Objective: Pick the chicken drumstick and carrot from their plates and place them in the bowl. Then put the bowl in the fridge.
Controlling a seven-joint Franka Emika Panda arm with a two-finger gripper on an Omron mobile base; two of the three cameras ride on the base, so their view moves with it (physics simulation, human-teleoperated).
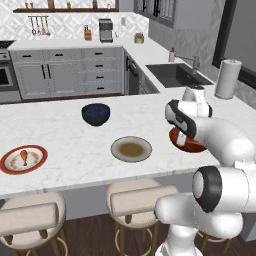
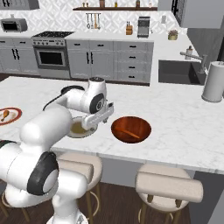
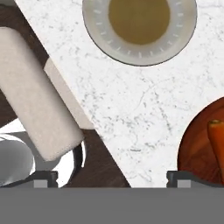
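Now the carrot (image 2: 130, 133) lies inside the red-orange bowl (image 2: 131, 129), a short orange stick across the dark brown inside. The bowl sits on the white marble tabletop (image 2: 175, 118) near its front edge, above the stools (image 2: 168, 186). Just beside it, toward the arm's left, rests the grey-rimmed plate (image 1: 131, 149) with its olive-brown centre bare. The tool (image 2: 99, 120) hangs over the tabletop between that plate and the bowl, its fingers spread wide apart with nothing between them; in the hand view the two dark fingertips (image 3: 178, 178) stand far apart at the bottom, one over the bowl's rim, the other past the tabletop's edge above a stool.

Well off to the left, the chicken drumstick (image 1: 23, 156) lies on the red-rimmed plate (image 1: 10, 162), golden-brown with its pale bone end pointing toward the front edge. A dark blue bowl (image 1: 96, 113) stands farther back on the tabletop, apart from both plates. A paper towel roll (image 1: 227, 78) stands upright beside the sink (image 1: 177, 75).
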